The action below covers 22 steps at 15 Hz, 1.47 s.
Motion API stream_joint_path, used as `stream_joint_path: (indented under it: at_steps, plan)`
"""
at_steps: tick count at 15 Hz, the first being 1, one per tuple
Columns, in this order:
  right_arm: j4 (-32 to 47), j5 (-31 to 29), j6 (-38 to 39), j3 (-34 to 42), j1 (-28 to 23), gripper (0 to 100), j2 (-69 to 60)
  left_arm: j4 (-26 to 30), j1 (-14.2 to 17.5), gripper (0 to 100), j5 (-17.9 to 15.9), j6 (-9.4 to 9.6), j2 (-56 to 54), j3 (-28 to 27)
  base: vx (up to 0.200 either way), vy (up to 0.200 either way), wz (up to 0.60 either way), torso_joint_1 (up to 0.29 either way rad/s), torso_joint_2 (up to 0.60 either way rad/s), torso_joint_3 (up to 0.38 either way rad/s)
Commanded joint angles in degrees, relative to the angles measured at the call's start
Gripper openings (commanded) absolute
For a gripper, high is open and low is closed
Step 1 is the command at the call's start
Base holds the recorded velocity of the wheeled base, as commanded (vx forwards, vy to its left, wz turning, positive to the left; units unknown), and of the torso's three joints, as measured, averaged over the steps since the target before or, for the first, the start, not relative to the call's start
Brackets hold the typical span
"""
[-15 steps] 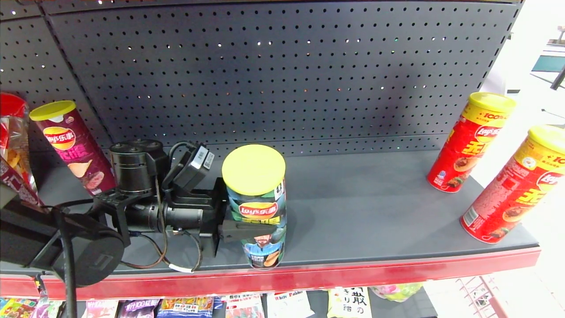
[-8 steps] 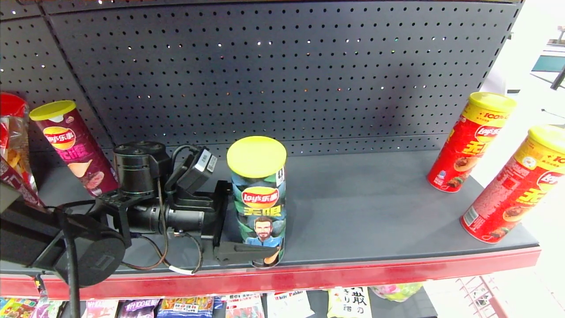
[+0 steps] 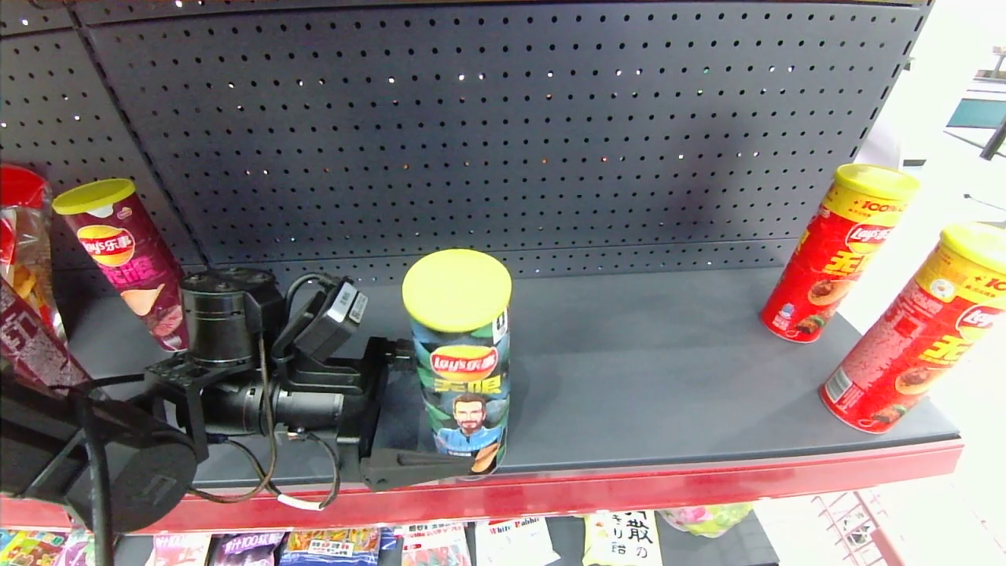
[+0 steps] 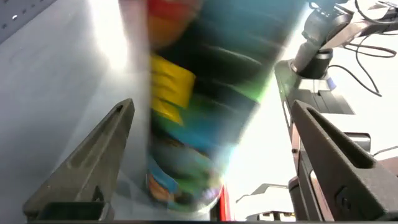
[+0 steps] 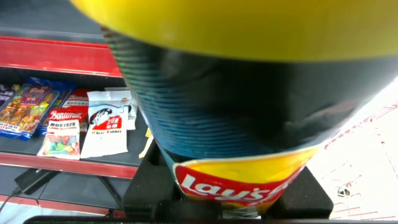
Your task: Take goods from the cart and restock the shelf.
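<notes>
Head view, green can: you see the green can (image 3: 464, 377) with its yellow lid standing upright on the shelf (image 3: 668, 393), left of centre and close to the red front edge.
Left gripper: your left gripper (image 3: 436, 413) is at the can's left side with its jaws spread. One finger lies low along the front of the can's base and the other reaches behind it.
Left wrist view: the green can (image 4: 199, 106) stands between the two dark fingers (image 4: 99, 155). There is bare shelf between the can and the finger on one side, and a bright gap between it and the finger on the other, so neither presses on it.
Right gripper: in the right wrist view your right gripper (image 5: 227, 208) is closed on a second can (image 5: 230, 118). This one is dark blue-green with a yellow lid, and black gripper parts hug its lower body on both sides.
Second can, place: it hangs in the air in front of the lower tiers, well above the snack packets (image 5: 106, 127) lying there.
Neighbours: a purple can (image 3: 130, 259) stands at the shelf's left end near the pegboard (image 3: 503, 141). Two red cans (image 3: 837, 251) (image 3: 916, 326) stand at the right end, one towards the back and one near the front edge, both well apart from the green can.
Lower tier: more packets (image 3: 511, 542) show under the red edge.
</notes>
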Motion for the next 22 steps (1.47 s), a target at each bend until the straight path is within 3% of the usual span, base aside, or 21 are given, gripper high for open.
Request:
stream_joint_path:
  at_steps: [1,10,13,14,15,17,18,20,22]
  plan:
    - [0.01,-0.06,-0.03,-0.01,0.04,0,0.09,-0.02,1.83,100,-0.02,0.06,-2.31,1.92,0.0,0.0,0.0,0.0,0.0,0.0]
    - [0.1,-0.06,0.05,-0.01,-0.22,0,0.18,0.07,10.27,100,0.59,-0.12,-15.58,16.16,0.0,0.0,0.0,0.0,0.0,0.0]
    - [0.1,-0.14,0.23,-0.01,-0.31,0,0.26,0.07,13.96,100,2.44,-0.2,-22.7,21.08,0.0,0.0,0.0,0.0,0.0,0.0]
    - [0.1,-0.23,0.32,-0.01,-0.31,0,0.18,0.42,16.33,100,3.85,-1.35,-27.71,22.66,0.0,0.0,0.0,0.0,0.0,0.0]
    - [0.01,-0.85,0.23,-0.01,-0.31,0,0.18,0.42,17.56,100,7.1,-3.63,-31.4,23.54,0.0,0.0,0.0,0.0,0.0,0.0]
    - [0.01,-2.6,0.32,-0.09,-0.31,0,0.18,1.39,17.74,100,20.28,-10.49,-39.31,23.54,0.0,0.0,0.0,0.0,0.0,0.0]
    - [0.1,-3.31,0.23,-0.09,-0.31,0,0.18,2.62,17.65,100,27.4,-11.63,-42.04,23.45,0.0,0.0,0.0,0.0,0.0,0.0]
    - [0.1,-3.48,-0.03,-0.09,-0.31,0,0.26,4.73,17.74,100,35.4,-13.48,-47.93,24.42,0.0,0.0,0.0,0.0,0.0,0.0]
    - [0.1,-3.57,0.14,-0.09,-0.31,0,0.18,10.26,17.74,100,38.83,-15.06,-53.99,24.68,0.0,0.0,0.0,0.0,0.0,0.0]
